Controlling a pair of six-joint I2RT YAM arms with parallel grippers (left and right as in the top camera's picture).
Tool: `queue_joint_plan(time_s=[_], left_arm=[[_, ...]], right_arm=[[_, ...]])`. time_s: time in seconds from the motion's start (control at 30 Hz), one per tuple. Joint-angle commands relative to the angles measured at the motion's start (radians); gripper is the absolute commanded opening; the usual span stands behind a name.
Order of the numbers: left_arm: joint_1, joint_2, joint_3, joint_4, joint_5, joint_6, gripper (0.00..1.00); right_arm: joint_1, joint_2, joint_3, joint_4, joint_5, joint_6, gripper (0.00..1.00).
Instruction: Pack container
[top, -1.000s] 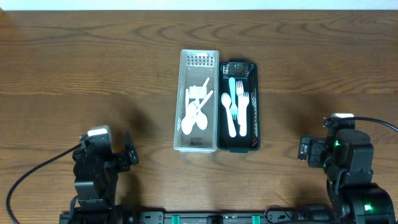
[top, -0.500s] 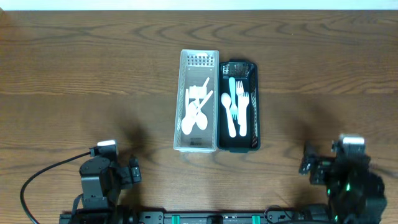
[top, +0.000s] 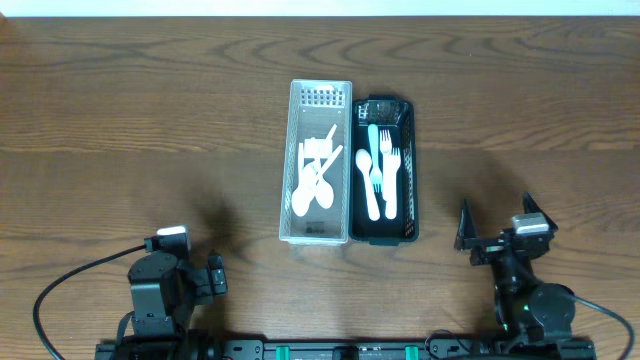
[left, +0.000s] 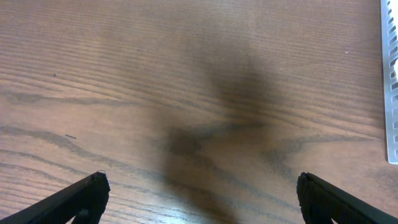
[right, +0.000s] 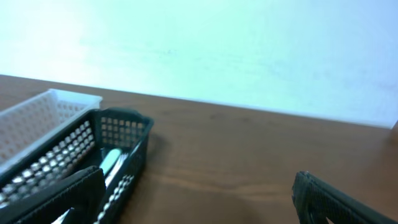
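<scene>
Apparently my left claw (top: 212, 276) at 7 o'clock and right claw (top: 497, 225) at 5 o'clock hang apart and empty, since cutlery (top: 378, 172) already lies in the white basket (top: 287, 170) and black basket (top: 412, 170).

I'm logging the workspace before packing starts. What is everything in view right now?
white basket: one, white, table centre, beside the black basket.
white cutlery: several, exact count unclear, white, piled in the white basket.
black basket: one, black, along the white basket's right side.
mixed cutlery: several spoons and forks, white and pale blue, lengthwise in the black basket.
table: one, brown wood.
left end effector: one, black, open, empty, near edge.
right end effector: one, black, open, empty, near edge.
</scene>
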Motion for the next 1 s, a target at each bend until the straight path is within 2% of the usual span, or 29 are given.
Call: queue_joint_plan(time_s=[0.0, 0.97], left_arm=[[-0.005, 0.001, 0.001, -0.002, -0.012, 0.003, 0.98], [-0.005, 0.001, 0.001, -0.002, -0.012, 0.003, 0.98]], right_arm=[[-0.009, -0.007, -0.072, 0.026, -0.017, -0.103, 0.99], [-0.009, -0.006, -0.076, 0.017, -0.014, -0.096, 0.99]])
